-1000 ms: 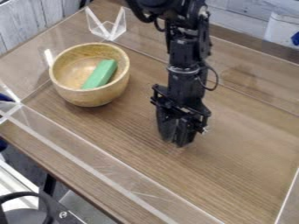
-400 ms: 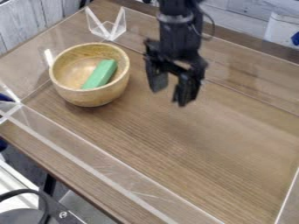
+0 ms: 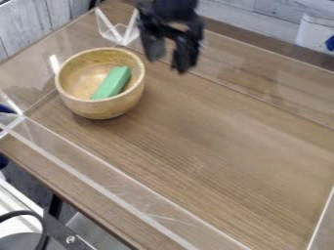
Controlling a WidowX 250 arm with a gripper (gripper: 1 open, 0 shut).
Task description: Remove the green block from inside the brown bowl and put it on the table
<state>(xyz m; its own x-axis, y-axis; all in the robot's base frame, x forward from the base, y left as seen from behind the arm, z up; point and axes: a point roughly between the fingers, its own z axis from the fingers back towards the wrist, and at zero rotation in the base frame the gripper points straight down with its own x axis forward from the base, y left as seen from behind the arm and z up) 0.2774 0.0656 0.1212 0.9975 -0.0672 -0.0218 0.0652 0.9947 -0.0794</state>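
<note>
The green block (image 3: 113, 82) lies flat inside the brown bowl (image 3: 78, 101), leaning along the bowl's right inner side. The bowl stands at the left on the table (image 3: 209, 146). My gripper (image 3: 171, 54) hangs in the air above and to the right of the bowl, up near the back of the table. It points down, its two dark fingers (image 3: 187, 57) stand apart, and nothing is between them. It is blurred by motion and touches neither bowl nor block.
Clear acrylic walls edge the table, with a folded clear corner piece (image 3: 119, 27) at the back left behind the gripper. A near wall (image 3: 78, 186) runs along the front left edge. A pale object (image 3: 314, 29) sits at the far right corner.
The gripper has risen from low over the middle of the table and travelled up-left toward the bowl. Its fingers have spread wider. Bowl and block have stayed still.
</note>
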